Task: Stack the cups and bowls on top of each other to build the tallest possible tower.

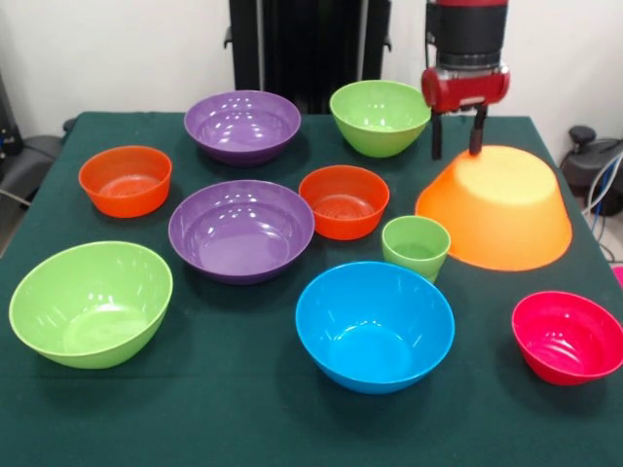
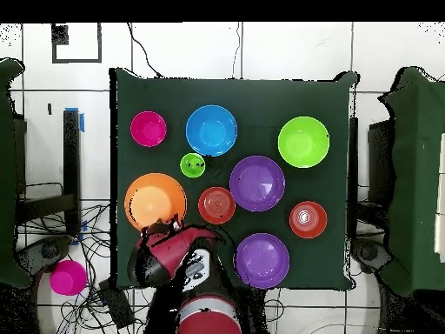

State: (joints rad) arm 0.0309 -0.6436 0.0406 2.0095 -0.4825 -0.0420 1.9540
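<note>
My gripper (image 1: 458, 136) is open and empty. It hangs just above the far edge of the largest orange-yellow bowl (image 1: 501, 209), which lies upside down at the table's right. In the overhead view the gripper (image 2: 162, 230) is at that bowl's (image 2: 155, 202) near rim. One light-green cup (image 1: 416, 248) stands upright between the orange-yellow bowl and the blue bowl (image 1: 375, 326). All other bowls stand upright and apart: two purple (image 1: 243, 126) (image 1: 241, 231), two orange-red (image 1: 125, 180) (image 1: 344, 201), two light green (image 1: 380, 117) (image 1: 91, 304) and a pink-red one (image 1: 569, 336).
The table has a dark green cloth (image 1: 234, 418). In the overhead view my arm (image 2: 187, 270) hides the far light-green bowl. A magenta round thing (image 2: 68, 277) lies on the floor beside the table. Cables run around the pedestal.
</note>
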